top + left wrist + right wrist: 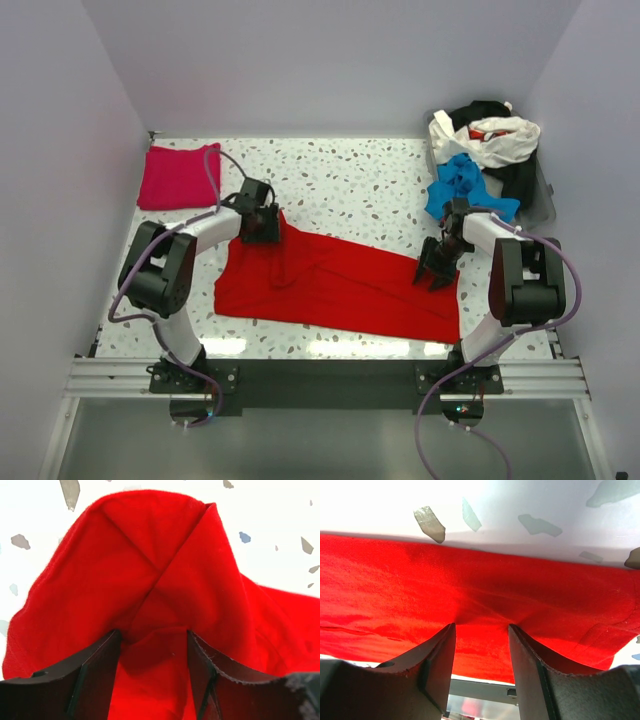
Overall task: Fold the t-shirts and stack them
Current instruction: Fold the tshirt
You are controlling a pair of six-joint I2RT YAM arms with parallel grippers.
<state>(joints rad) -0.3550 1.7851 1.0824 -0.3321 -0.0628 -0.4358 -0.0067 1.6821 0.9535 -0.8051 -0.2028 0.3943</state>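
Black-and-white arms (165,268) — looping purple cables (215,185)

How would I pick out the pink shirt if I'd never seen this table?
Find the speckled table and look to its far left corner, beyond the left arm. The pink shirt lies there as a flat, neat square. Unlike the big red shirt spread mid-table or the jumbled pile at far right, it alone looks folded.
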